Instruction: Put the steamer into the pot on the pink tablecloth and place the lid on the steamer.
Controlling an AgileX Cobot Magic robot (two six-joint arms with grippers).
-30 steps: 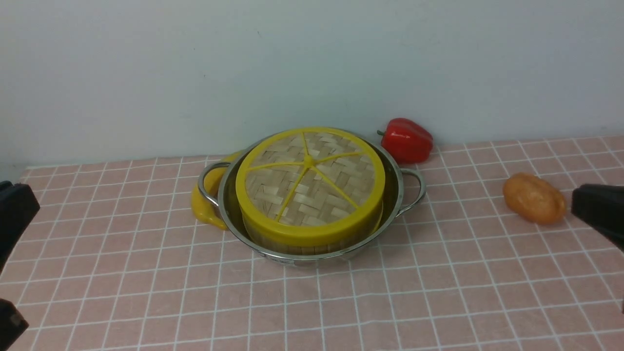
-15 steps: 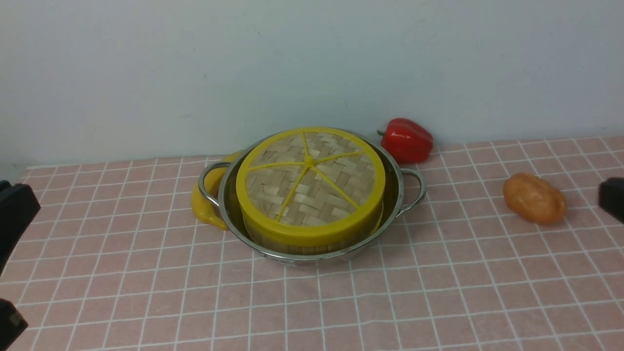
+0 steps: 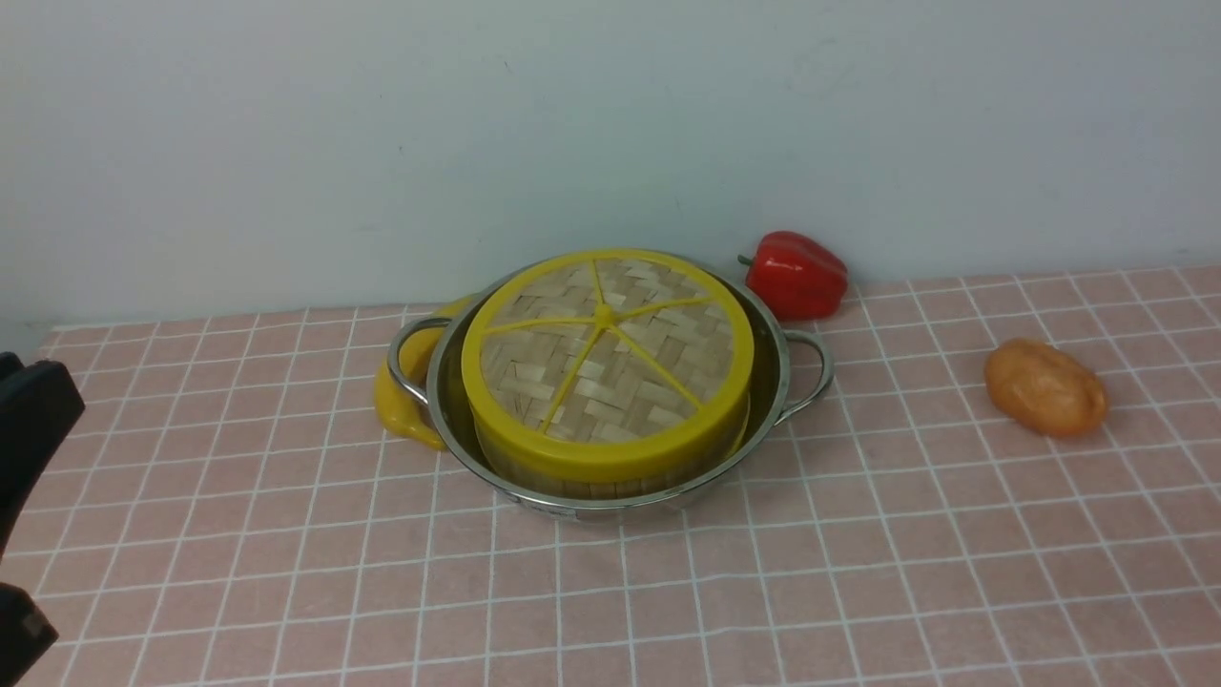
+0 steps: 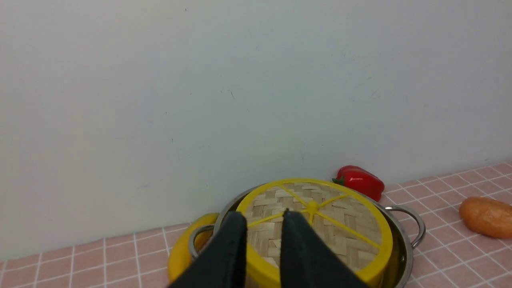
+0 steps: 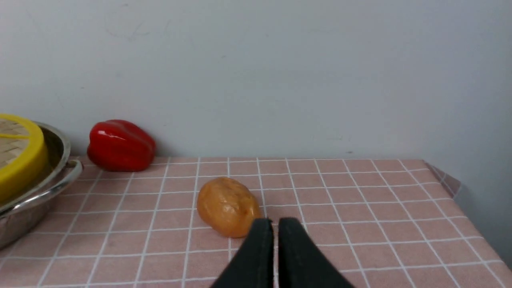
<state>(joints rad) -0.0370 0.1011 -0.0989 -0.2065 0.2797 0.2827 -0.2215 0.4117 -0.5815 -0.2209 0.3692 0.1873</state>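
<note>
My left gripper (image 4: 262, 218) holds nothing; its two black fingers (image 4: 234, 240) stand a little apart with a clear gap between them. Seen from its wrist, the lid (image 4: 316, 224) lies beyond the tips, and nothing touches it. My right gripper (image 5: 275, 224) has its fingers pressed nearly together, only a thin slit between them, and nothing is caught there. From that wrist the orange potato-like piece (image 5: 228, 206) lies just beyond the tips, apart from them.

Taking the pot (image 3: 610, 496) as the landmark: the steamer (image 3: 534, 472) sits inside it, and the lid (image 3: 606, 358) rests flat on the steamer, yellow rim level, knob at the centre. The pot stands on the pink tablecloth (image 3: 858, 572). My left gripper (image 3: 29, 429) is well to the pot's left at the edge of the front view; the right one is out of that view. A yellow object (image 3: 401, 401) lies against the pot's left handle, partly behind it. A red pepper (image 3: 796, 275) lies just behind the pot to its right, by the wall. The orange piece (image 3: 1046, 388) lies well to the pot's right.
</note>
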